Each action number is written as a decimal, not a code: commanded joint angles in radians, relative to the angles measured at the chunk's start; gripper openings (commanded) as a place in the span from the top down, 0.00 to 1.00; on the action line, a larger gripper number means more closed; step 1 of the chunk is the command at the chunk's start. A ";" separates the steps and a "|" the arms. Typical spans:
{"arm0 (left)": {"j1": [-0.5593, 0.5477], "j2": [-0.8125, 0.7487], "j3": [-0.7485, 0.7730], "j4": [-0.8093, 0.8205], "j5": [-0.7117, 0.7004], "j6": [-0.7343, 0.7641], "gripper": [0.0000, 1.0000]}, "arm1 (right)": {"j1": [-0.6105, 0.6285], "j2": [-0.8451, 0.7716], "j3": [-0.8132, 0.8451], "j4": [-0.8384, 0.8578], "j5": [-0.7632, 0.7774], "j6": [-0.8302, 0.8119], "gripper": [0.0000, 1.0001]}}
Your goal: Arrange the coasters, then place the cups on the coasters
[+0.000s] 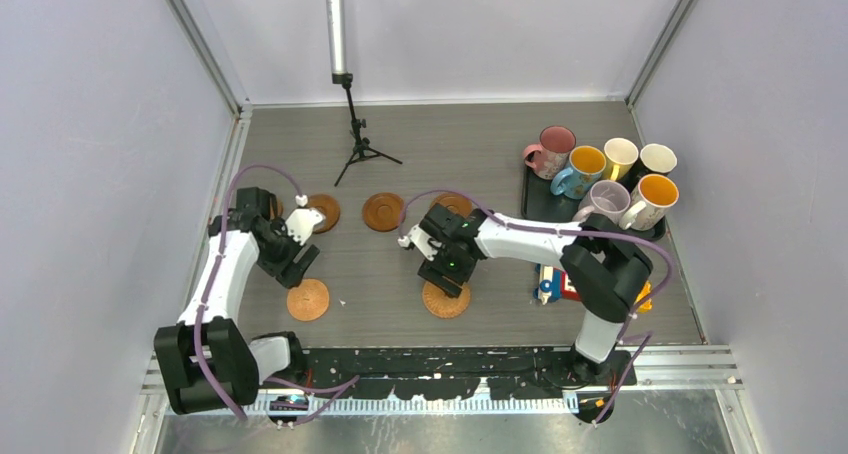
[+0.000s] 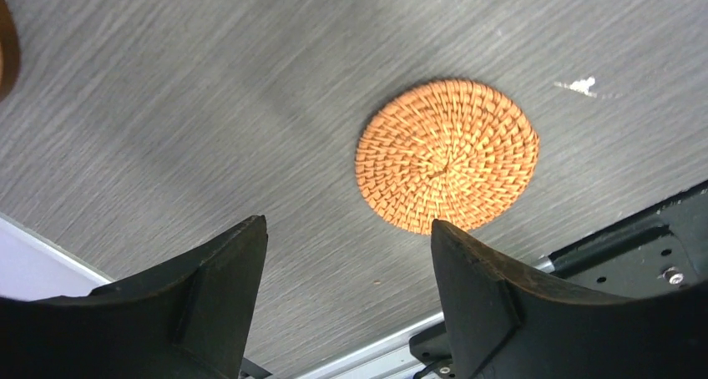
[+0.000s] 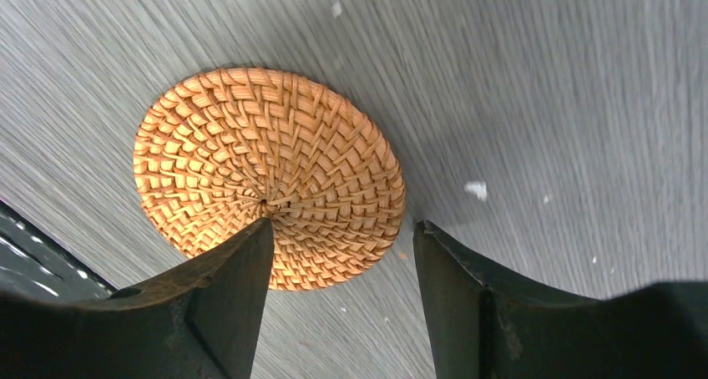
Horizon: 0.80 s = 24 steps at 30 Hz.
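Left gripper [image 2: 346,229]: jaws well apart, empty. Woven coaster [image 2: 447,154] flat on table just ahead, off toward one finger.
Right gripper [image 3: 342,229]: parted, empty, over edge of second woven coaster [image 3: 267,174].
Cups [image 1: 600,179] crowded on tray [image 1: 535,202], far right.
You straddle rim squarely before closing; thin disc likely slips.

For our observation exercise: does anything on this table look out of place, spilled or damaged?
Nothing is spilled or damaged. A white fleck lies on the table beside the left woven coaster, and a colourful toy sits partly under the right arm.
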 commanded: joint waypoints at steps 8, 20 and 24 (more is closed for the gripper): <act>0.063 -0.053 -0.132 -0.018 0.071 0.296 0.31 | 0.060 0.213 0.191 0.126 0.031 0.121 0.36; 0.043 0.104 -0.179 0.188 0.049 0.197 0.38 | 0.094 0.289 0.276 0.145 0.034 0.182 0.36; 0.035 0.116 -0.189 0.248 0.050 0.163 0.38 | 0.094 0.309 0.302 0.145 0.036 0.198 0.37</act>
